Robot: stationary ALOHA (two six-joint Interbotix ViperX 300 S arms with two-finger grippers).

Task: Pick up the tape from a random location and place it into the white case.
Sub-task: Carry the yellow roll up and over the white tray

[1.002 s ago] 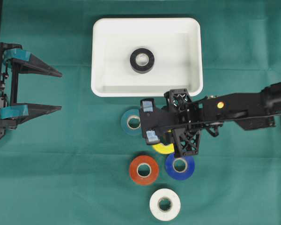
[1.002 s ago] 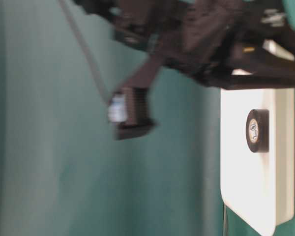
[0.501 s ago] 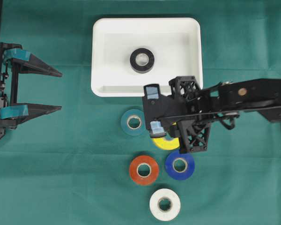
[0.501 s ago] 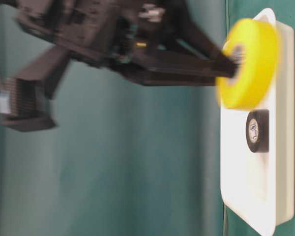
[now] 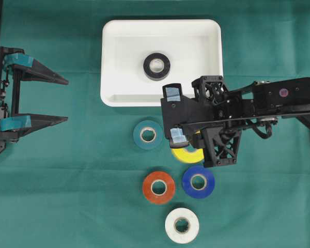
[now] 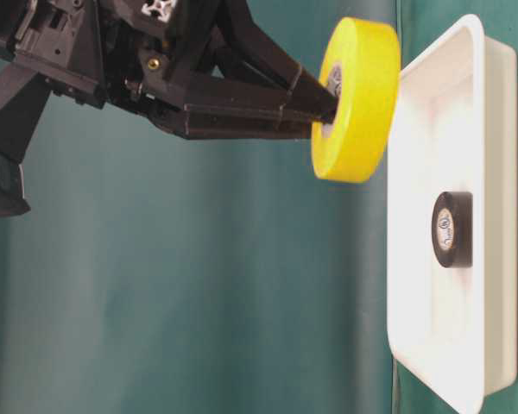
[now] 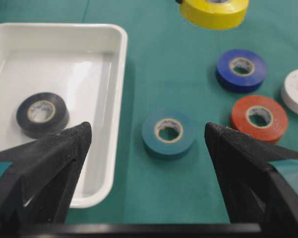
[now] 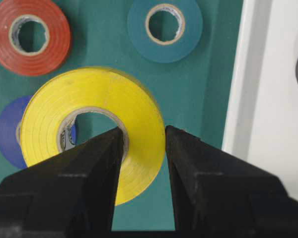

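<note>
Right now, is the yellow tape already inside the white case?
No, the yellow tape hangs in the right claw, outside the white case.

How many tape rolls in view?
6: black tape roll in the white plastic case; yellow roll in the right gripper; teal, orange, blue, white on the cloth.

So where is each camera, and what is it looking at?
Overhead: high above, looking straight down at the white case, both arms showing.
Table-level: low by the cloth, turned sideways; right gripper holds the yellow tape up.
Left wrist: on the left arm, looking past its open left gripper at the teal tape.
Right wrist: on the right arm, looking down its fingers pinching the yellow tape.
All four show the yellow tape and the white case.
</note>
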